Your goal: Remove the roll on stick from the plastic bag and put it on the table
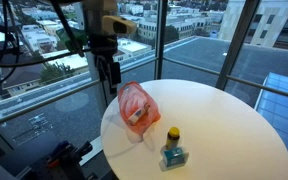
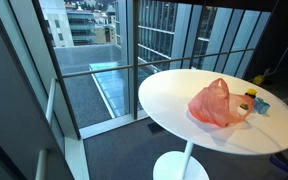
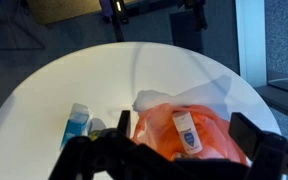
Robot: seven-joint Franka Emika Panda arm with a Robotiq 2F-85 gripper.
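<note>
An orange plastic bag (image 1: pixel 137 108) lies on the round white table (image 1: pixel 224 130), near its edge; it also shows in an exterior view (image 2: pixel 216 104) and in the wrist view (image 3: pixel 184 135). A white roll-on stick (image 3: pixel 186 132) with a blue label shows through the bag. My gripper (image 1: pixel 110 72) hangs above the table edge, just beside and above the bag. In the wrist view my gripper (image 3: pixel 180 132) is open, its two fingers spread to either side of the bag, not touching it.
A dark bottle with a yellow cap (image 1: pixel 172 148) stands on the table near the bag, also seen in the wrist view (image 3: pixel 76 125). Glass walls and a railing surround the table. A dark stand (image 3: pixel 149 12) is beyond the near left table edge.
</note>
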